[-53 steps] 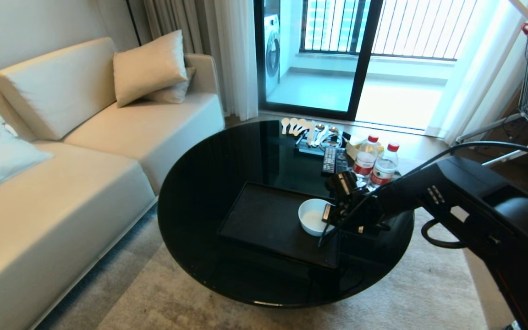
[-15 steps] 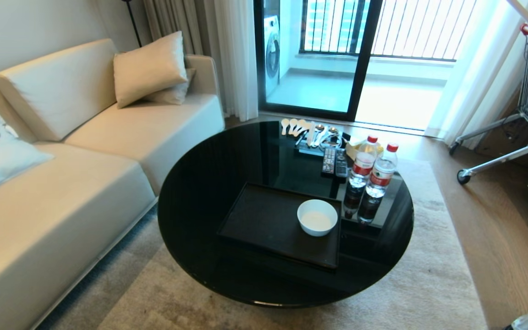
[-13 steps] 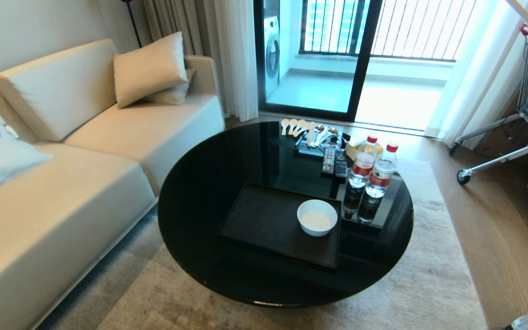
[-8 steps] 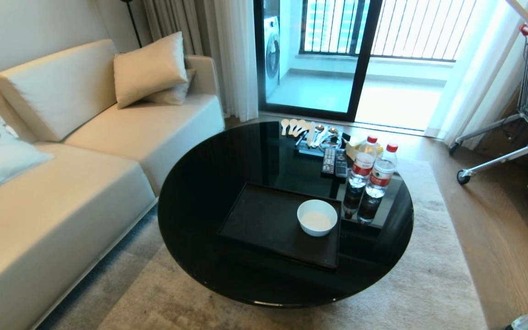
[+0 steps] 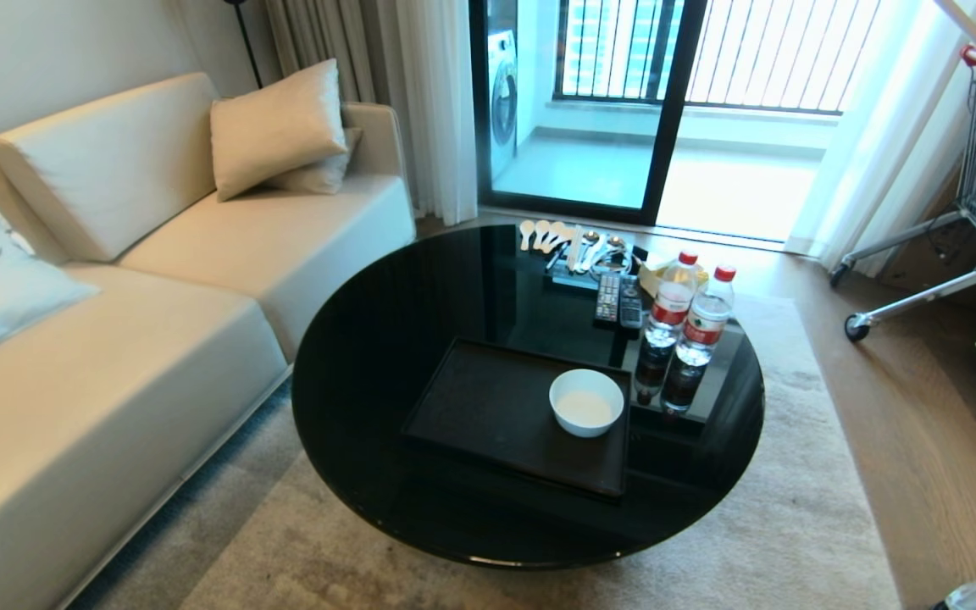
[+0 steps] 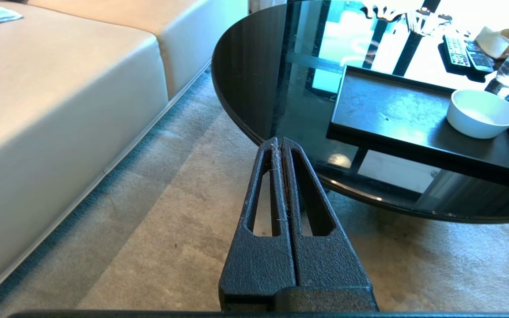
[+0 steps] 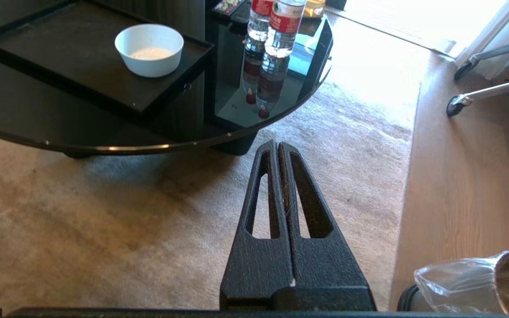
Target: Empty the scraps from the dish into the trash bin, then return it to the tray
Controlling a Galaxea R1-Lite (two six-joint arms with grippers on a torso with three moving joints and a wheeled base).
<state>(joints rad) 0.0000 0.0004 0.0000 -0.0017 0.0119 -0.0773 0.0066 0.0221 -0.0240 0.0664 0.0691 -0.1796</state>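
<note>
We see the dish (image 5: 586, 402) sitting upright on the tray (image 5: 488, 407), mouth facing straight up, in the tray's far right corner near the two water bottles (image 5: 690, 310); being round, it has no long side to speak of. Inside it we make out only a pale bottom — no sticks of food show. The tray lies flat on the round black table (image 5: 386, 339), its long side running left to right across our head view, and holds nothing but the dish. At the far edge of the table lie two remote controls (image 5: 618, 298) and a cluster of spoons (image 5: 568, 241). The trash bin (image 7: 469, 282) stands on the wooden floor to our right, beside the rug (image 7: 104, 229) and well apart from the table; its clear bag is folded over the rim, and we cannot tell what lies inside. Our left pincer (image 6: 280, 143) hangs over the rug between sofa (image 6: 60, 101) and table, clenched on nothing. Our right pincer (image 7: 277, 148) hangs over the rug near the table's edge — likewise clenched and empty.
</note>
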